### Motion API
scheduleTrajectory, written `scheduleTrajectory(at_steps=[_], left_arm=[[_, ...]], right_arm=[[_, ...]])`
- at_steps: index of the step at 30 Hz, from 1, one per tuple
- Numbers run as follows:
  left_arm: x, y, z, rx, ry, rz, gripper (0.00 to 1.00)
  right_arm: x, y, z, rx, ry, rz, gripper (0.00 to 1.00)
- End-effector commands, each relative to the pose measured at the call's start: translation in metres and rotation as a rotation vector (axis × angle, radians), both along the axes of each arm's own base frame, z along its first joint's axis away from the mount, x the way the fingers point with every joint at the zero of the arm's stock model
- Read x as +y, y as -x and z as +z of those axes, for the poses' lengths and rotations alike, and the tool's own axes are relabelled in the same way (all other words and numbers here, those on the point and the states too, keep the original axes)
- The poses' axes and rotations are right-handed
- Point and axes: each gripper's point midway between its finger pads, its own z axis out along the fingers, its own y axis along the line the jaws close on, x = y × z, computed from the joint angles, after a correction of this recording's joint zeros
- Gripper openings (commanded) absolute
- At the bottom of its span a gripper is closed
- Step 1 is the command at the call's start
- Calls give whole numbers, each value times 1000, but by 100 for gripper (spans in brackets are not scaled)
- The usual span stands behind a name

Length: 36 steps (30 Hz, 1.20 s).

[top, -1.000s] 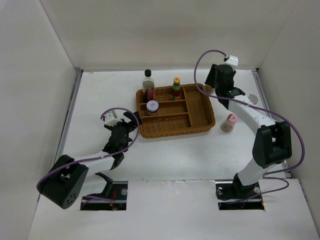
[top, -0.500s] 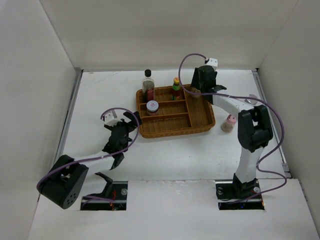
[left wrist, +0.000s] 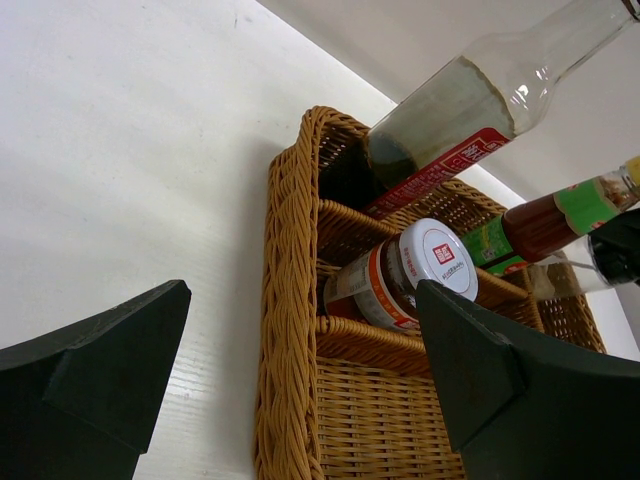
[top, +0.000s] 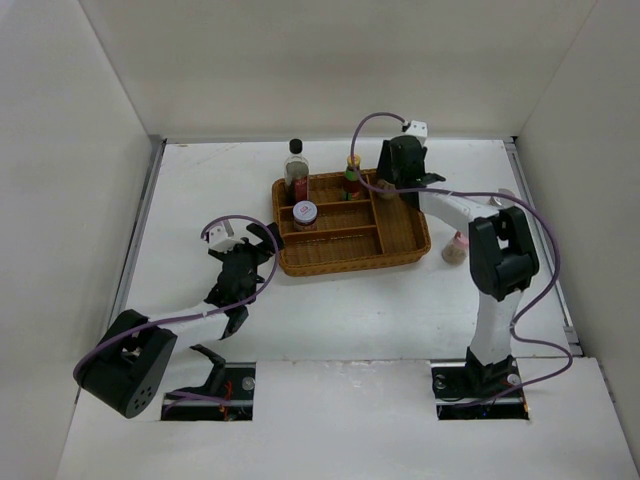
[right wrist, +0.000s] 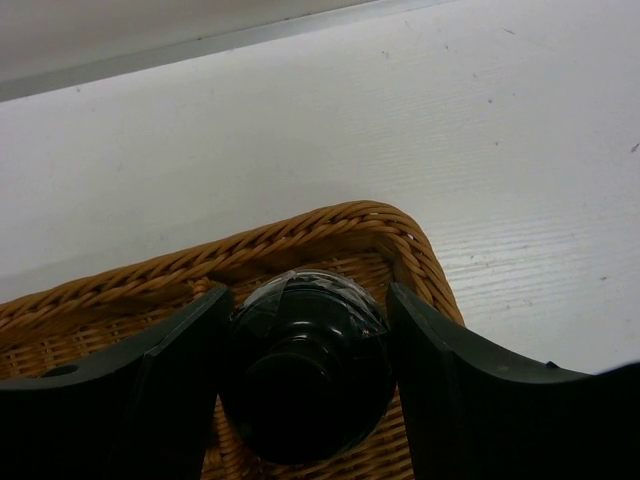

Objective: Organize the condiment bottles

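Observation:
My right gripper [top: 387, 186] is shut on the black-capped spice shaker [right wrist: 305, 370] and holds it over the far right corner of the wicker tray [top: 400, 258]. In the tray stand the tall clear black-capped bottle [top: 296, 166], the white-lidded jar [top: 305, 213] and the green yellow-capped sauce bottle [top: 352, 173]. The pink-capped shaker [top: 459, 246] stands on the table right of the tray. My left gripper [top: 270, 250] is open and empty at the tray's left edge. The left wrist view shows the tall bottle [left wrist: 470, 110], the jar [left wrist: 410, 275] and the sauce bottle [left wrist: 560, 215].
A grey cap [top: 505, 197], perhaps the silver-capped bottle, shows partly behind my right arm. White walls enclose the table on three sides. The tray's front compartments hold nothing. The tray's woven rim [right wrist: 300, 240] runs just beyond the held shaker.
My right gripper has swung left from beside the tray's far right corner to over that corner. The left arm has not moved.

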Motion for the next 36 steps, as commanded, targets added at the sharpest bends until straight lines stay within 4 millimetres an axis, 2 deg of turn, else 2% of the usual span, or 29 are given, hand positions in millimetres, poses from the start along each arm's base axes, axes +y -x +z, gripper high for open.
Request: scheduleTrajectory(at_steps=[1,6,9,14,20,22,26,31,33,36], left_arm=[[1,0,11,-43,33,-2,100],[2,0,10,-39,32,2,100],[-1,2,15,-53,41,-8,100],[1,1,12,-45,39,-3,100],[1,2,12,-47,40,-1,100],[-2,3,15,-55,44,-9,100],[1,2,12,-44,40,-3,100],[-6,2,11,-43,43,-19,100],[-8,1,9,-36,47,-27,100],[-14,2,11,-38,54,-45,100]], right_arm=[[11,-13,12,-74,-37,5,63],[11,-11,7,-65,-37,3,67],[10,-7,16,-79,-43,3,74],[8,0,48,-128,-65,4,80],[-1,25,94,-194,-106,-1,82],[-13,37,103,-212,-121,-16,83],[-61,64,115,-245,-120,-97,85],[-163,118,127,-304,-36,-392,88],[-199,136,125,-300,35,-500,91],[-230,150,113,-252,124,-604,96]])
